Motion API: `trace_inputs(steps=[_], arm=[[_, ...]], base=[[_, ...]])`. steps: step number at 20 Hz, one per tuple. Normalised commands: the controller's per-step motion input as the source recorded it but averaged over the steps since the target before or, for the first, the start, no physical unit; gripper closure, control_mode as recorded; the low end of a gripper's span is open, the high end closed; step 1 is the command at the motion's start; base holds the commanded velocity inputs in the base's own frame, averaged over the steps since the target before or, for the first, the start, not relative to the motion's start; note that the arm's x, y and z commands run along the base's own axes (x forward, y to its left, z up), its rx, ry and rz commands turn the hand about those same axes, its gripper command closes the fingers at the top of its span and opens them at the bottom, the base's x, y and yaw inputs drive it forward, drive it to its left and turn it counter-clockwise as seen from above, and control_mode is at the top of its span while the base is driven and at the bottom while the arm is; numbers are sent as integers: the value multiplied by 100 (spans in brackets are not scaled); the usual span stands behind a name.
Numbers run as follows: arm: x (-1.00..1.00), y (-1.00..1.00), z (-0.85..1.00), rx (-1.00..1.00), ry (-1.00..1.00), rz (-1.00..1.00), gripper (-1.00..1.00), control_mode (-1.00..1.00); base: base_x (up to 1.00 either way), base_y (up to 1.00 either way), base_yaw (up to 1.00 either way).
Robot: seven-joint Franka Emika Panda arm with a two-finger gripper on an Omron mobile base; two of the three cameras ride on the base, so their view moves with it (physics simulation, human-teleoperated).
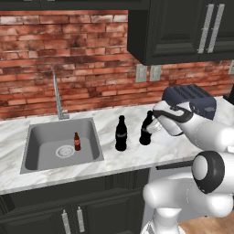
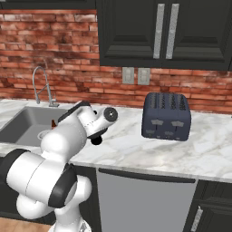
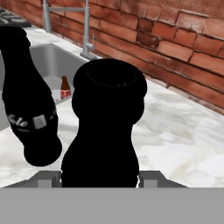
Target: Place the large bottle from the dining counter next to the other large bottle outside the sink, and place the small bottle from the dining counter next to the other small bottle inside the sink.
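Item: large bottle, clamped in my end effector, right of its twin; next: lower to bench, release.

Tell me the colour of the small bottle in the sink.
Brown with a red label; the small bottle shows best in the left base view, upright in the sink.

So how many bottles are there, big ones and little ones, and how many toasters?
Big black bottles: 2, one standing free on the counter and one in the claw
Little brown bottles: 1, inside the sink
Toasters: 1, dark blue, by the wall
Total: 4
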Motion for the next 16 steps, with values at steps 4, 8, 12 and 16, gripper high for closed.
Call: trace_inputs(steps=[4, 8, 12, 16], arm=[[1, 0, -1, -4, 0, 0, 100, -100], [2, 0, -1, -5, 0, 0, 100, -100], [5, 1, -3, -5, 1, 0, 100, -100], [9, 2, -8, -3, 2, 0, 100, -100]], base=[[0, 0, 0], [0, 0, 0], [0, 0, 0], [0, 0, 0]])
